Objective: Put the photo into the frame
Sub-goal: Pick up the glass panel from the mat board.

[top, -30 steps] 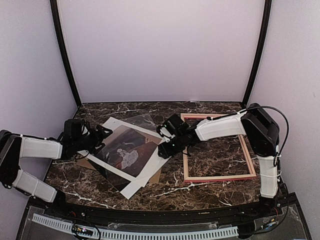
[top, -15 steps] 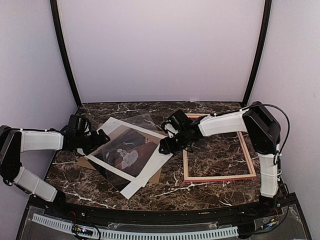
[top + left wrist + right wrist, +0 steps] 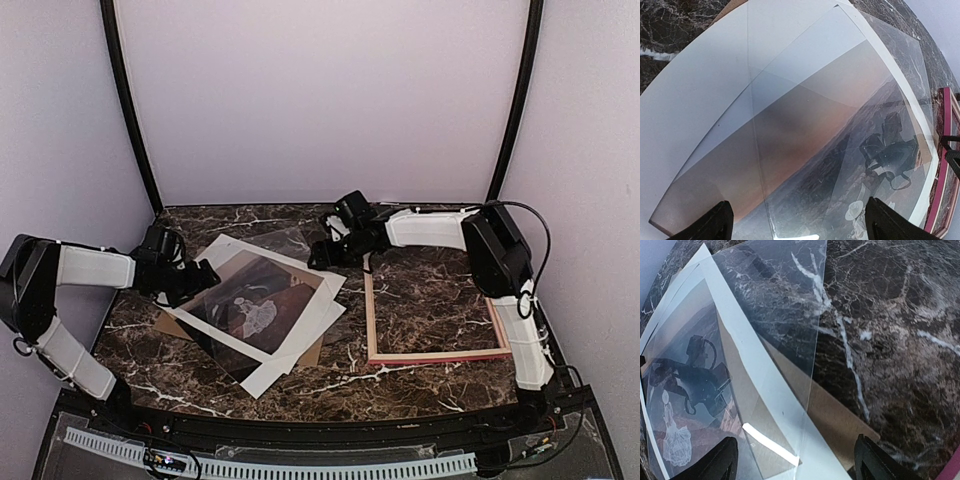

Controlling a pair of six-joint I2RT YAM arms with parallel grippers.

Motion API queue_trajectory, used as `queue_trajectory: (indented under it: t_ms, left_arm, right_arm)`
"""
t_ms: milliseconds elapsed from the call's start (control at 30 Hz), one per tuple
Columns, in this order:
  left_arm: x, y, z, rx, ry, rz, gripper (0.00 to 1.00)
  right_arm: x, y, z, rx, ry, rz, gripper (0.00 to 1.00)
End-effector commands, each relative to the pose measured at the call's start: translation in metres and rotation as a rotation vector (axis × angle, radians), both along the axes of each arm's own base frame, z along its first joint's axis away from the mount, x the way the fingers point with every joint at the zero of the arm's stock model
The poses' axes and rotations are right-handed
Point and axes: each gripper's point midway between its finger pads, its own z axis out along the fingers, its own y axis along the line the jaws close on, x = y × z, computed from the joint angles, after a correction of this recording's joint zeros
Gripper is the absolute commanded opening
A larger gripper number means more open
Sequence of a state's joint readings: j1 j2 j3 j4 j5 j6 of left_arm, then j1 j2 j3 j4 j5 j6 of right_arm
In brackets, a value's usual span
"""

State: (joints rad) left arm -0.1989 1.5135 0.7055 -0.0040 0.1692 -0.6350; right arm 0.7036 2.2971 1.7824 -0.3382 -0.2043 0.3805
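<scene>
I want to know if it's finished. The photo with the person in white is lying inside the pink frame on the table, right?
Not quite. The photo lies beside the pink frame on the table, not inside it. The top view shows only bare table within the frame's rails.

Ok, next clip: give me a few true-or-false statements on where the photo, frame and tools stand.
1. The photo sits inside the frame. False: it lies left of the frame, outside it.
2. The frame lies flat on the table with nothing in it. True.
3. The right tool grips the photo. False: it is open and holds nothing.
4. The left tool is open at the left edge of the mat. True.
5. Cardboard shows under the mat. True.
</scene>
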Motion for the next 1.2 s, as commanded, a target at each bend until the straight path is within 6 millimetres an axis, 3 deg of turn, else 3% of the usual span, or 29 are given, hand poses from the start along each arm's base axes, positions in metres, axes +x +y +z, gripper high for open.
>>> queue_trajectory:
  t_ms: [0,200,567,1167]
  left_arm:
    - [0.011,-0.002,0.008,-0.008,-0.021,-0.015,0.94]
    - [0.012,-0.003,0.001,-0.010,0.000,-0.014,0.94]
    - [0.010,-0.005,-0.015,-0.029,0.029,-0.001,0.94]
    - [0.000,-0.013,-0.042,-0.085,0.084,-0.008,0.93]
  right_arm:
    - [0.020,0.014,-0.004,0.039,0.012,0.002,0.82]
    - [0.040,0.030,-0.015,0.081,0.041,0.000,0.81]
    - [0.024,0.046,-0.033,0.183,0.175,0.026,0.78]
    - [0.021,0.054,0.007,0.400,0.234,0.048,0.73]
